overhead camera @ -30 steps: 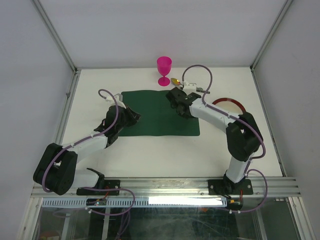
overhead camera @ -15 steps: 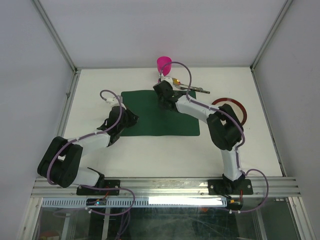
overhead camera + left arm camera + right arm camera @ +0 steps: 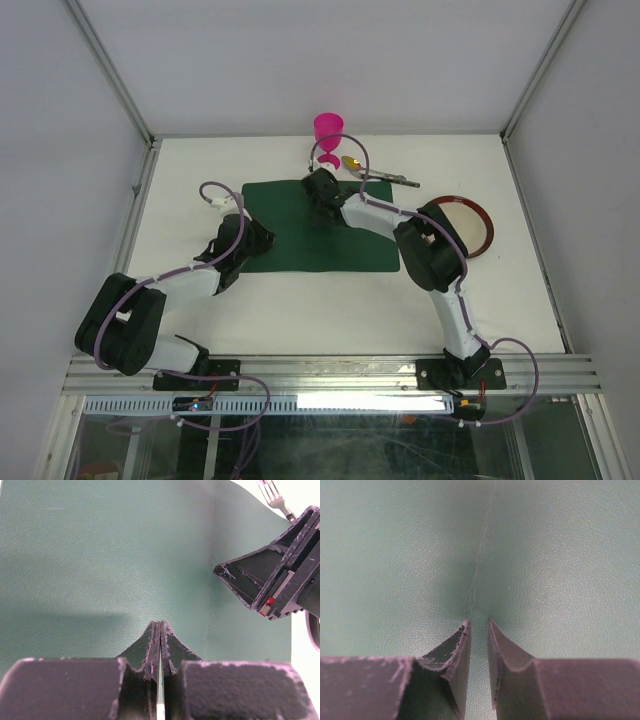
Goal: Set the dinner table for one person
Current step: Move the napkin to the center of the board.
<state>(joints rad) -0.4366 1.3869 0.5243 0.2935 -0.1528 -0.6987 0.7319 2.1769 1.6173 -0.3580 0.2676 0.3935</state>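
Past the placemat (image 3: pixel 100 555), a fork (image 3: pixel 275 500) shows only its head

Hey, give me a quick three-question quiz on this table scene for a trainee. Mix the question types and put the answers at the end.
1. True or false: the pink goblet stands on the dark green placemat.
2. What lies on the white table to the placemat's right? A) red-rimmed plate B) blue bowl C) folded napkin
3. Which has its jaws fully shut: the left gripper or the right gripper?

Key:
1. False. It stands on the white table, beyond the placemat's far edge.
2. A.
3. The left gripper. The right gripper shows a narrow gap.
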